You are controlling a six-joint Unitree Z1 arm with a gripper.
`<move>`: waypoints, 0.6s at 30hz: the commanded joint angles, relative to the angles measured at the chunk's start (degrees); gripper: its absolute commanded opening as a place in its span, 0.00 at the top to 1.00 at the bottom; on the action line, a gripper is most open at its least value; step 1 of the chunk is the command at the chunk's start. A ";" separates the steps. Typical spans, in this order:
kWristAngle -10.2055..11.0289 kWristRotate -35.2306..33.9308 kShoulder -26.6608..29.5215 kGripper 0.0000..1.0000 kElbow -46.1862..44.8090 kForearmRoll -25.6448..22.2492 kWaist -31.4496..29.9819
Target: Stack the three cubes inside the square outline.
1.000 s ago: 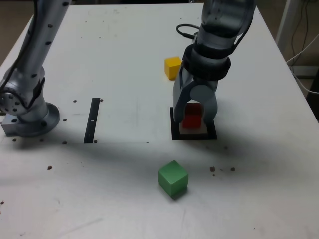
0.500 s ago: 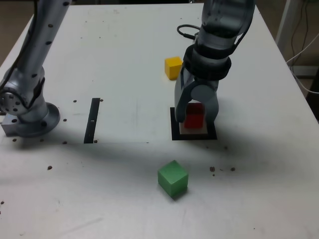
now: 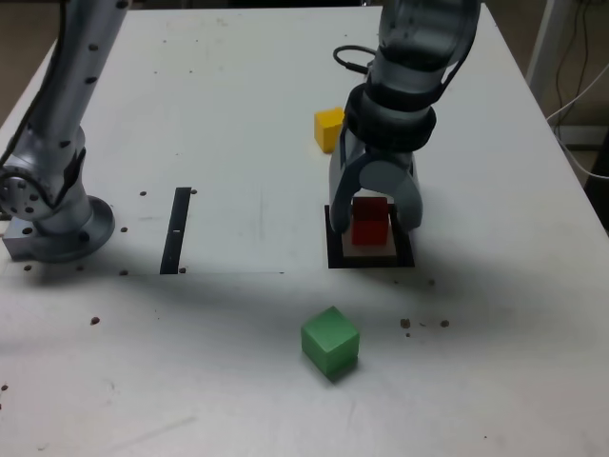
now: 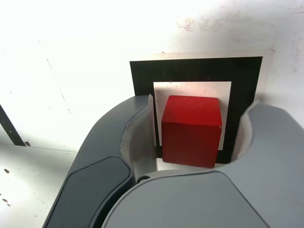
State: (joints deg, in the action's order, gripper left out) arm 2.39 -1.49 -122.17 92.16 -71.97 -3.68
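The red cube [image 3: 370, 221] stands upright on the white centre of the square outline [image 3: 366, 262]. My gripper [image 3: 376, 219] straddles it, open, with a fingertip on each side. In the wrist view a gap shows between each side of the red cube [image 4: 192, 130] and the fingers [image 4: 137, 123], and the outline's black border [image 4: 190, 69] frames the cube. The yellow cube [image 3: 328, 127] sits on the table beyond the gripper. The green cube [image 3: 330, 341] lies nearer the front edge, slightly to the exterior view's left of the outline.
A thin black strip [image 3: 177, 229] lies on the white table toward the exterior view's left. The arm's base [image 3: 52, 224] stands at the far left. Small dark specks dot the tabletop [image 3: 423, 324]. Cables [image 3: 571, 105] hang beyond the table's right edge.
The gripper's jaws have spread wider and the gripper has risen slightly, leaving the red cube resting inside the square. The yellow and green cubes have not moved.
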 commanded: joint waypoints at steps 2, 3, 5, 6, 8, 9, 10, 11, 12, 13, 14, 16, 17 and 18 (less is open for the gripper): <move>0.68 0.09 2.01 0.00 -1.12 0.05 0.07; 0.98 0.09 2.69 0.00 -1.56 -0.02 0.09; 1.64 0.09 4.23 0.00 -2.56 -0.22 0.21; 1.98 0.09 5.01 0.00 -3.07 -0.35 0.33; 2.60 0.09 6.52 0.00 -4.05 -0.60 0.72; 2.90 0.11 7.21 0.00 -4.52 -0.71 1.01; 3.18 0.18 7.88 0.00 -4.94 -0.83 1.36; 3.44 0.29 8.50 0.00 -5.32 -0.97 1.78; 3.71 0.43 9.07 0.00 -5.66 -1.11 2.25; 3.96 0.63 9.60 0.01 -5.93 -1.26 2.81; 4.21 0.88 10.07 0.01 -6.16 -1.43 3.46; 4.77 1.71 10.93 0.01 -6.56 -1.90 5.35; 4.99 2.14 11.17 0.01 -6.69 -2.09 6.30; 5.17 2.63 11.35 0.01 -6.78 -2.25 7.34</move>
State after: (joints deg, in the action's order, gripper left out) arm 7.49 0.79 -111.18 85.43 -74.08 3.02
